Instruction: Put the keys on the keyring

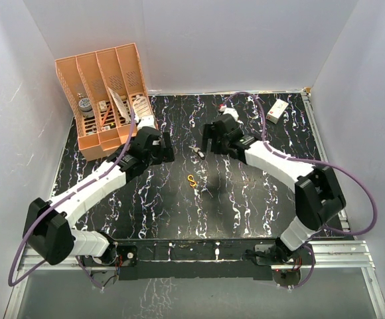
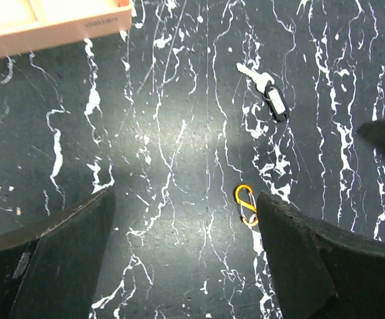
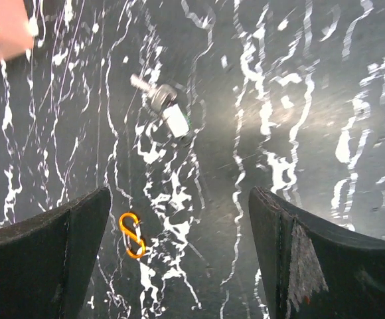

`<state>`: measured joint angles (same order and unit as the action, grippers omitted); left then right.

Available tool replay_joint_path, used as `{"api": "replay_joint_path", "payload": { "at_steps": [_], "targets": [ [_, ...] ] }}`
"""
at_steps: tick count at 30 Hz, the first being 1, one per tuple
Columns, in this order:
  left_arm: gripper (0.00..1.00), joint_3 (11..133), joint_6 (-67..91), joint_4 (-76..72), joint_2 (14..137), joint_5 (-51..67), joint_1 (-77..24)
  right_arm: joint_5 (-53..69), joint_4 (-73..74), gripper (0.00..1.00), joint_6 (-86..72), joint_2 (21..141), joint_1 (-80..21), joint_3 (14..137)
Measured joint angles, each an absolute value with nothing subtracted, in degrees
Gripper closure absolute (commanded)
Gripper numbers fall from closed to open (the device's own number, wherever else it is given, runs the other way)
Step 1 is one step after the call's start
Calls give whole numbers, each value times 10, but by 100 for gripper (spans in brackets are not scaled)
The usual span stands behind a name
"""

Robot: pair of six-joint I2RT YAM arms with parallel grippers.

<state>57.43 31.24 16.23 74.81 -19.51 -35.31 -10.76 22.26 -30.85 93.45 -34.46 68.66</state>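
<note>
Orange organizer (image 1: 106, 100) far left on marbled table (image 1: 159, 206); white box (image 1: 277, 110) far right.

The desk (image 1: 159, 212) is black, run through with thin white marble-like veins (from above some veins look faintly lilac). On it the keyring (image 2: 247, 205) is a bright yellow-orange. The keys (image 2: 267, 93) are dark, with a silvery-white blade and a pale patch on the black head. The slotted organizer (image 1: 106, 100) is peach-orange all over. The small box (image 1: 277, 110) is white with a red mark. The left arm (image 1: 99, 186) and the right arm (image 1: 272, 159) have white links and black joints, and their cables (image 1: 362, 193) are purple. The left tool (image 2: 186, 252) and the right tool (image 3: 179, 252) are matte black. The walls (image 1: 245, 40) are a plain, pale lilac-white.
</note>
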Motion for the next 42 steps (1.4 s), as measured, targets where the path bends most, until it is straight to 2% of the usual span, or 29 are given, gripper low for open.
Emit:
{"api": "replay_joint_path", "payload": {
  "at_steps": [5, 17, 32, 42],
  "targets": [
    [15, 572, 347, 155, 782, -172, -365, -119, 220, 15, -293, 903, -314, 685],
    [13, 626, 382, 160, 946, -182, -485, -117, 214, 15, -277, 837, -277, 628],
    [13, 681, 382, 202, 1036, -241, -518, -95, 204, 15, -270, 778, -240, 610],
    [23, 681, 381, 206, 1039, -256, -520, -83, 203, 15, -271, 777, -235, 601]
  ]
}}
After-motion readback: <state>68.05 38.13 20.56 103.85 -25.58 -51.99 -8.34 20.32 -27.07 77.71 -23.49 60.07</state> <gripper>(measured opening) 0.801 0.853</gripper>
